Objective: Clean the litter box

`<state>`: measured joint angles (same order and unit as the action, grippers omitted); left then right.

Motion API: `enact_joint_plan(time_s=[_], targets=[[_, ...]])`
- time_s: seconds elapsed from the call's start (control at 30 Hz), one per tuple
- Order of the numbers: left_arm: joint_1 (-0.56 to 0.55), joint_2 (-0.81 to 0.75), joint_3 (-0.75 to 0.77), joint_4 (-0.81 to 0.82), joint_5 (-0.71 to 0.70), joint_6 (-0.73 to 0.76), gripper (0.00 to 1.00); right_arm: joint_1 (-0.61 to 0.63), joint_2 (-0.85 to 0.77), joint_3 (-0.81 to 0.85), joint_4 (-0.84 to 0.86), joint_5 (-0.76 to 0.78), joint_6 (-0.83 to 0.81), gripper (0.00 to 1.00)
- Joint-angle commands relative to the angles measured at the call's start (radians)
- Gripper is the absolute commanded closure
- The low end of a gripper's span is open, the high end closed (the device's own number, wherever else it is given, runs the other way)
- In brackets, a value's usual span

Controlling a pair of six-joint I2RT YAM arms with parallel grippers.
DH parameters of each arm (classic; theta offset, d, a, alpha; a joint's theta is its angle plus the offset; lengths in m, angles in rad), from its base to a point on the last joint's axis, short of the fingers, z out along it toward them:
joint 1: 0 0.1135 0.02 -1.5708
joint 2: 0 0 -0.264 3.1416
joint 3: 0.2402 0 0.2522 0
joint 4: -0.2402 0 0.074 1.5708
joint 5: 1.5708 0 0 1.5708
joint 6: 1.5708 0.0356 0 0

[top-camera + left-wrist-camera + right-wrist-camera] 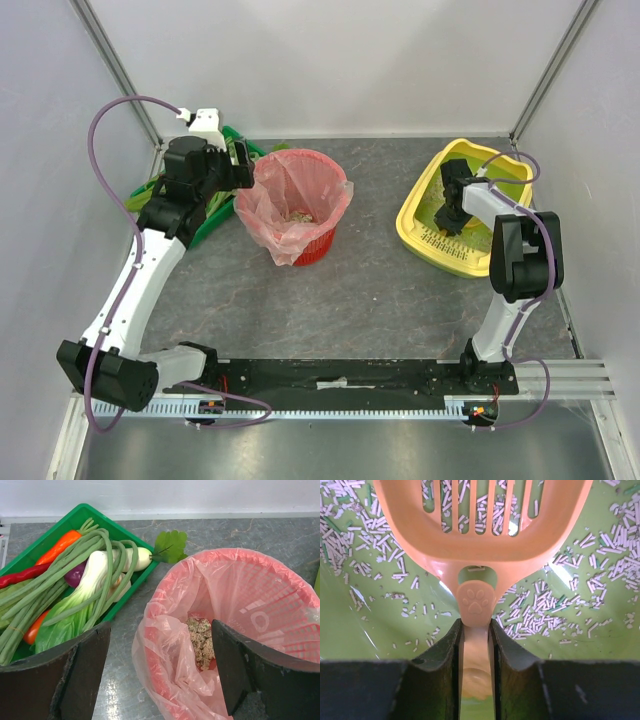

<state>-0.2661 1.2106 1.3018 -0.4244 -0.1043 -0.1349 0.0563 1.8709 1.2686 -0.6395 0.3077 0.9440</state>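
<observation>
"Well to the right of the red basket (318, 250), what is the right gripper (476, 625) doing?"

"It is down in the litter box (410, 225), pinching the thin handle of a peach scoop (485, 550), just under the paw print. The box sits on the desk (380, 300), and pale litter (560, 605) lies all over its green floor."

"Will the scoop be hard to hold?"

"I think it is light and stiff, but smooth, so it may twist in the pinch. The box looks stiff too. The litter is loose, so tipping would spill it. To move the box, I would take the rim."

"And the left gripper (161, 630)?"

"Spread wide, holding nothing, just above the red basket and its pink bag (150, 645). A green tray (82, 507) of vegetables is just left of the basket."

"What can't you see?"

"The scoop's front end is cut off, the handle's end hides between the fingers (440, 680), and the arm covers part of the box from above. I cannot tell if any clumps are left."
</observation>
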Motion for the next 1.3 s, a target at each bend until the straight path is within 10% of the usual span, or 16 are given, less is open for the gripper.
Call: enact_joint_plan(time_s=[0.0,0.7,1.27], targets=[[-0.004,-0.04,0.019,0.012,-0.044,0.026,0.12,0.004,0.011,0.047,0.034,0.045,-0.023,0.89],[-0.002,-0.097,-0.059,0.061,-0.072,0.055,0.13,-0.015,-0.05,0.084,0.04,0.208,-0.215,1.0],[-0.002,-0.092,-0.075,0.082,-0.049,0.054,0.13,-0.027,-0.075,0.061,0.077,-0.027,-0.56,1.0]])
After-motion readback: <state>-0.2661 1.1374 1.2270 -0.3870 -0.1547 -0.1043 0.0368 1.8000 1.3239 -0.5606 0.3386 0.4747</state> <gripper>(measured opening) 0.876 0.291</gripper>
